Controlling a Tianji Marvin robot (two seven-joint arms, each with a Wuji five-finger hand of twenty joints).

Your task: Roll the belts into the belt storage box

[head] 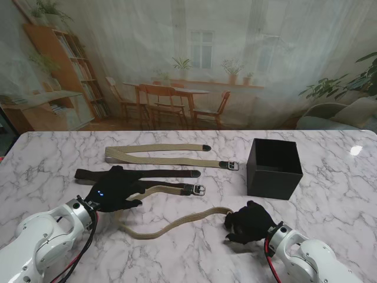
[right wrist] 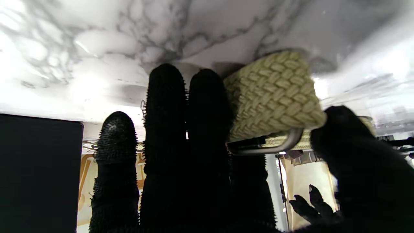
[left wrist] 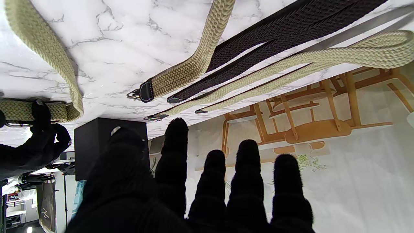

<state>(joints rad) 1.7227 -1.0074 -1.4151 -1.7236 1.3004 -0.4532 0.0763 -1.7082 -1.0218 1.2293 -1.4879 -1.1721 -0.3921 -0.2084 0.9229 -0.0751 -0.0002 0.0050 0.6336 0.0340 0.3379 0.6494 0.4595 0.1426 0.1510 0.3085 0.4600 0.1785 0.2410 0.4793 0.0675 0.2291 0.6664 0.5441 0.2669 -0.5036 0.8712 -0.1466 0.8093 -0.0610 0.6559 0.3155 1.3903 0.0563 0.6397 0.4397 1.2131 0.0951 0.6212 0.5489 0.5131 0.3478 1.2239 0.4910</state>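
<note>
- One end of a loose beige belt (head: pixel 177 223), by its metal buckle (right wrist: pixel 265 147), is pinched between fingers and thumb of the right robot hand (head: pixel 250 222); the strap trails leftward in a wavy line toward the left robot hand (head: pixel 115 188).
- The left robot hand is held flat with fingers (left wrist: pixel 247 168) extended and apart, gripping nothing, over the dark belt (head: pixel 159 174).
- Three belts are counted: two beige, one dark; the folded beige belt (head: pixel 165 154) lies farthest from me.
- One belt storage box (head: pixel 274 168), black, square and open-topped, stands just beyond the right robot hand.
- All the belts are of braided weave; the bench (head: pixel 330 200) is of white veined marble.
</note>
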